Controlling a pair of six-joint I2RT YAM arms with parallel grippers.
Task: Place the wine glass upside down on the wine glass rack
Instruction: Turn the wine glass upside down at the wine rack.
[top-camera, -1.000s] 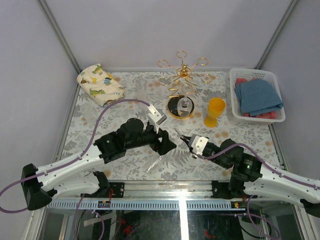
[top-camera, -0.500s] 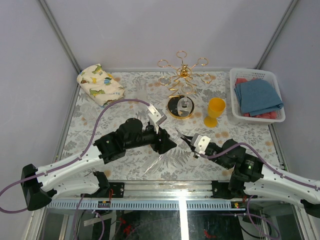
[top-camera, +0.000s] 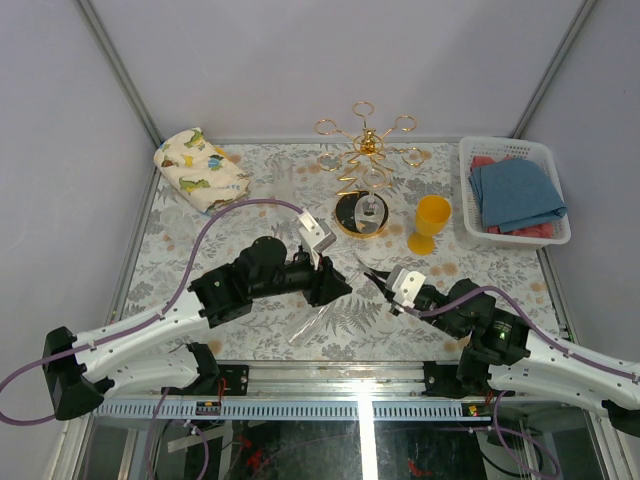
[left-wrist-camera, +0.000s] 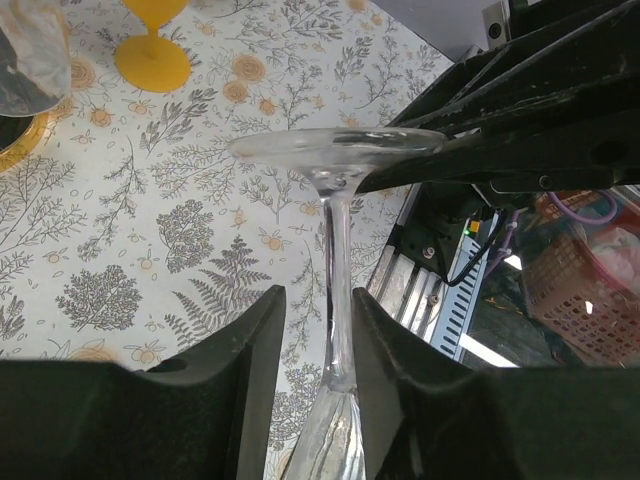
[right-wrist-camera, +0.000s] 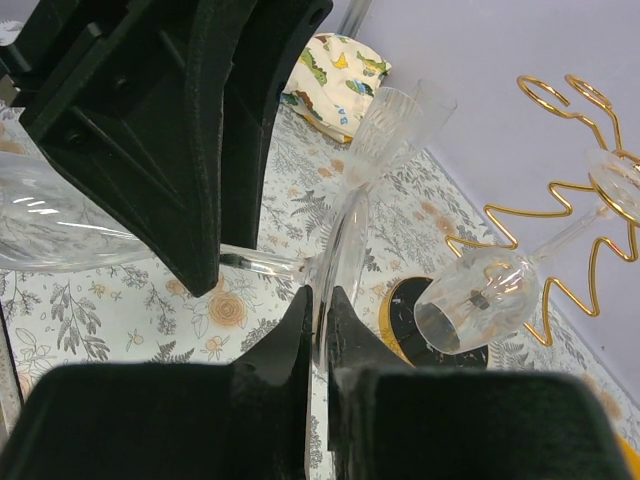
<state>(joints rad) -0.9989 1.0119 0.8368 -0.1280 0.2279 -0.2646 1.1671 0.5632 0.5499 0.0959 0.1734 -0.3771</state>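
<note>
Jaws of the right gripper were pinched shut on the foot of the wine glass; the left gripper straddled its stem, partly open.

Walls: plain pale lilac-grey. Struts: metal, rear corners. Tabletop: floral-print cover. Rail: aluminium, near edge.

The clear wine glass is tipped on its side near the counter's front middle, while the gold, black-based wine glass rack stands upright at the far middle.
</note>
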